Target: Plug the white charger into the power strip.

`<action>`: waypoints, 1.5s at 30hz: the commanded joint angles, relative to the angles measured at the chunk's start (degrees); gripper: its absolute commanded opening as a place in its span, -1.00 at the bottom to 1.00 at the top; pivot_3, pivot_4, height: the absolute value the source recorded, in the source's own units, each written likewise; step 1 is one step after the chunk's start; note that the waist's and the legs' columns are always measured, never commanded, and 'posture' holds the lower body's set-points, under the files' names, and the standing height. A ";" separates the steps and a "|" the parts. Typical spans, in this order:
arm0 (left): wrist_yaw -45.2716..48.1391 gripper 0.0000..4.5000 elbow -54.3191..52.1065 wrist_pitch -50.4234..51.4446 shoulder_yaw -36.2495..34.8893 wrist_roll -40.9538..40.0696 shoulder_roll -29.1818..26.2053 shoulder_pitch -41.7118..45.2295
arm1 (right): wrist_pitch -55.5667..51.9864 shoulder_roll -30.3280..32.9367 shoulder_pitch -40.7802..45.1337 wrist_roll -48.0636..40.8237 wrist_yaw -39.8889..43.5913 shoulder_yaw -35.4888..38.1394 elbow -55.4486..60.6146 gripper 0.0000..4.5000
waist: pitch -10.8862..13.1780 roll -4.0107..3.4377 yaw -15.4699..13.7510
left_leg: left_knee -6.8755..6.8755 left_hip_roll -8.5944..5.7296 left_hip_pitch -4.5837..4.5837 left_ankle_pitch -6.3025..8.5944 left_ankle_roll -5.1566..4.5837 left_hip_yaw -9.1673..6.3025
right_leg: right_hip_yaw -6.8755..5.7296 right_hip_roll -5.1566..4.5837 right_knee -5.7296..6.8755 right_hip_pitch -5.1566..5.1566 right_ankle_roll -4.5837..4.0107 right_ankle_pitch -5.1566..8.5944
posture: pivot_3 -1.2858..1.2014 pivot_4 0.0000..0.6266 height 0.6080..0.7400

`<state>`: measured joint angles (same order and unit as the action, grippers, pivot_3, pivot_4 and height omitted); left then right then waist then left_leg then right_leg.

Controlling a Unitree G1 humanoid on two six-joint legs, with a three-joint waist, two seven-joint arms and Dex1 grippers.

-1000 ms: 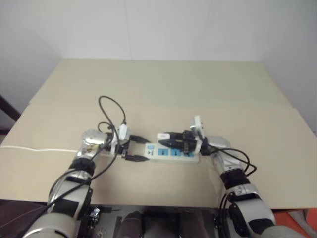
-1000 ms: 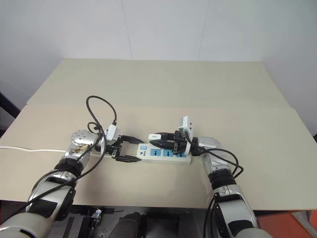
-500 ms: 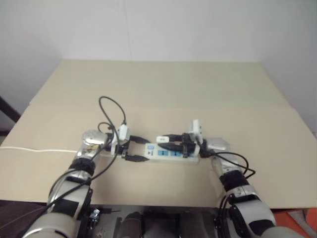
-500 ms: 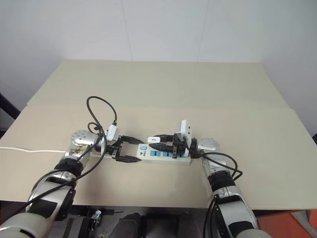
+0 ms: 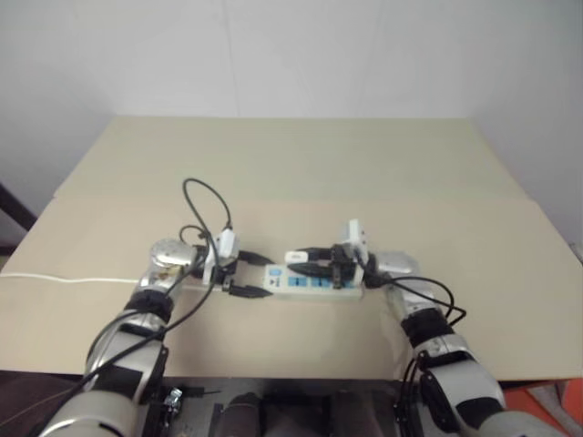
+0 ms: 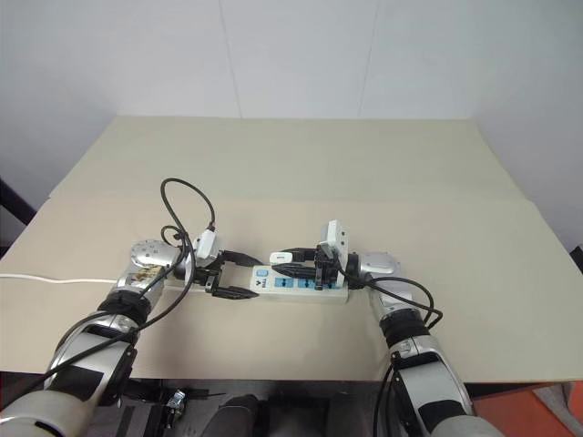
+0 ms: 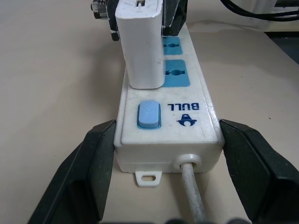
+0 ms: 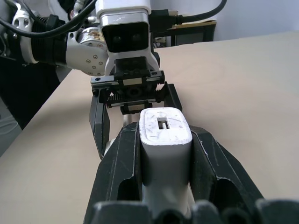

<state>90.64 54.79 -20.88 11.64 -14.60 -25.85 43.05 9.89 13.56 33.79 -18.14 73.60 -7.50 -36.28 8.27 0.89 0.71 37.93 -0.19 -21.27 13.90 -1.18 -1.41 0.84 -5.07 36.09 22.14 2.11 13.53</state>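
The desk [image 6: 383,173] carries the power strip [image 7: 170,123] near its front edge — the left gripper [image 7: 161,163] brackets its switch end, fingers spread. The right gripper [image 8: 163,154] clenches the white charger [image 7: 140,44] — standing on the strip.

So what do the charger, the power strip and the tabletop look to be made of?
The charger looks like smooth white plastic with a slightly glossy, seamless shell and rounded corners. The power strip looks like moulded white plastic, going by its printed logo, blue socket faces and mounting tab. The table has a flat matte beige surface with a seam across it, possibly laminate or board; I cannot tell which.
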 commanded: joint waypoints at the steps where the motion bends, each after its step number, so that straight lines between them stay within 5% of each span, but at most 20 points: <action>1: 1.86 0.41 -0.59 0.35 1.00 -0.49 -0.93 0.15 | 3.12 1.66 -5.36 5.12 -3.47 -0.51 -6.64 -0.51 | -0.12 0.07 0.05 | -0.02 0.00 0.01 0.00 0.00 0.00 | 0.00 0.00 0.00 0.00 0.00 0.00 | 0.03 -0.52 1.00; 17: 1.86 0.41 -0.85 0.36 1.19 -0.69 -1.01 -0.03 | -4.07 2.81 -4.73 5.86 -5.78 -2.75 -6.42 -0.51 | -0.51 0.29 0.31 | -0.05 0.05 0.14 0.00 0.00 0.02 | 0.09 0.04 0.03 -0.04 -0.02 0.02 | 0.03 -0.52 1.00; 27: 1.86 0.41 -0.30 -0.18 0.77 -0.18 -0.69 0.03 | 5.10 2.77 -5.18 6.22 -5.65 -1.74 -6.91 0.99 | -0.69 0.59 0.18 | -0.07 0.09 0.14 0.01 0.00 -0.01 | 0.08 0.09 0.00 -0.04 -0.03 0.02 | 0.03 -0.52 1.00; 31: 1.86 0.41 0.53 -0.31 0.10 0.09 -0.43 0.55 | 5.48 3.17 -4.90 6.13 -5.40 -1.75 -7.22 1.00 | -0.69 0.59 0.17 | -0.07 0.10 0.13 0.01 0.00 -0.01 | 0.08 0.09 -0.01 -0.04 -0.03 0.03 | 0.03 -0.52 1.00; 35: 1.85 1.00 -0.81 1.68 -2.98 -3.87 0.32 1.14 | 5.07 3.71 -4.77 5.90 -5.41 -1.59 -6.44 1.00 | -0.69 0.59 0.09 | -0.07 0.09 0.13 0.01 0.00 -0.01 | 0.08 0.08 -0.01 -0.05 -0.04 0.03 | 0.03 -0.52 1.00; 39: 1.85 1.00 -5.91 3.99 -5.58 -6.33 -0.81 0.52 | 4.08 4.33 -4.87 5.67 -5.63 -1.60 -4.79 1.00 | -0.68 0.59 0.09 | -0.07 0.09 0.13 0.01 0.00 -0.01 | 0.08 0.06 -0.01 -0.06 -0.04 0.03 | 0.03 -0.52 1.00; 45: -1.97 1.00 -30.90 25.00 -14.83 -17.18 -8.98 -6.55 | 2.50 8.27 -8.45 1.40 -5.69 1.42 10.89 1.00 | -0.51 0.50 0.31 | -0.14 0.17 -0.03 0.01 0.00 -0.07 | 0.10 0.05 -0.04 0.09 -0.04 0.03 | 0.03 -0.52 1.00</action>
<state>88.42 29.28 -0.75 -0.41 -28.45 -32.62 37.62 15.11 19.59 27.58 -16.41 67.36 -6.90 -27.96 7.76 1.39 1.03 37.76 -0.03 -21.30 13.91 -1.18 -1.48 0.94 -5.04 36.04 22.24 2.07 13.56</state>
